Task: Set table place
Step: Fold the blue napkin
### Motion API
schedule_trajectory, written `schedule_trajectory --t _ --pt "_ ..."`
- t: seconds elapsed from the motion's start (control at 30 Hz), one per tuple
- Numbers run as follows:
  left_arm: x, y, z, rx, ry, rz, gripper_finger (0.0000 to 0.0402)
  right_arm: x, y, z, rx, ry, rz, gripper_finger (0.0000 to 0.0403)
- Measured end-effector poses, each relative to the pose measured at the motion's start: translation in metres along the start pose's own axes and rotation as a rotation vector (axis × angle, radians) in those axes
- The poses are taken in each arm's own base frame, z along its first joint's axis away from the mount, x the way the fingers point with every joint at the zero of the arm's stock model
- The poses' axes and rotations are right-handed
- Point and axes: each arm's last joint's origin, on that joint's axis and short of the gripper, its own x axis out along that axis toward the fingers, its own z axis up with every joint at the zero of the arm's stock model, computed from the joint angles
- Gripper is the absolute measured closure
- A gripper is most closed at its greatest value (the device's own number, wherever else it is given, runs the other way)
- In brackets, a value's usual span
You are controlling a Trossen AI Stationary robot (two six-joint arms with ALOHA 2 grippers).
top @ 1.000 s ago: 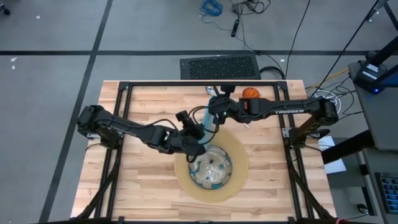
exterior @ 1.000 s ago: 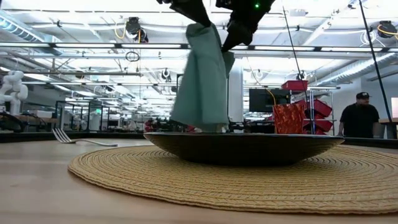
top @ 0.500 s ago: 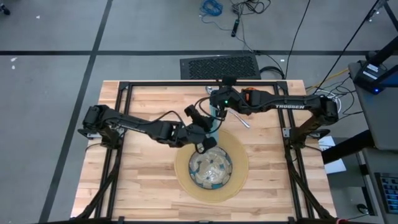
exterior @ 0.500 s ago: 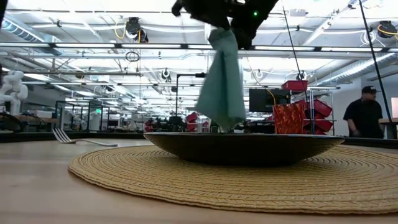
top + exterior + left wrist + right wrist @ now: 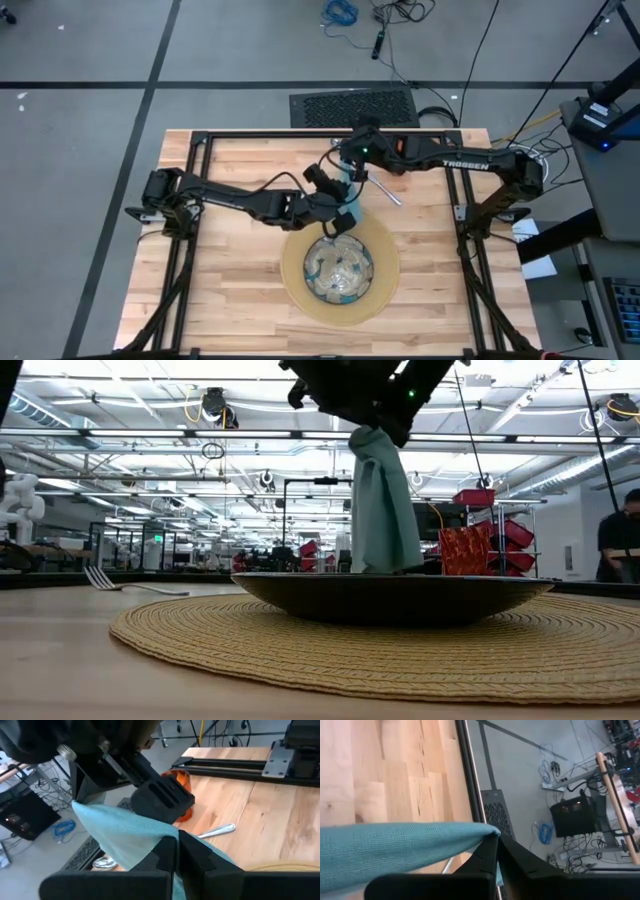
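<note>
We have mat and plate laid; both grippers' fingers pinch the napkin above the plate, fork and cup unplaced.

Both arms were dark, jointed tubes with black cables looped alongside. The right arm carried white "TROSSEN" lettering and a small green light near its wrist. The left arm ended in blocky, ridged black fingers.

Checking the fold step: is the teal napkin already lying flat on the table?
No, the teal napkin hangs in the air above the plate, pinched by both hands.
</note>
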Motion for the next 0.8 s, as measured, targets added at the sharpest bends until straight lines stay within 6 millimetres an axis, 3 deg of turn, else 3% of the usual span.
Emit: schedule_trajectory --t 0.2,0.4,0.57,0.8 --pt "0.0 0.001 -0.006 0.01 0.051 0.017 0.0401 0.004 -0.005 -0.002 0.008 -0.029 0.058 0.0403" --pt "0.01 0.004 -0.027 -0.043 0.091 0.031 0.0401 0.007 -0.009 -0.004 0.02 -0.053 0.097 0.0403" --pt "0.016 0.007 -0.021 -0.1 0.003 -0.018 0.0401 0.008 -0.012 -0.005 0.009 -0.05 0.095 0.0403" --pt "0.02 0.012 -0.023 -0.066 0.027 -0.003 0.0401 0.015 -0.011 -0.004 0.002 -0.087 0.139 0.0403"
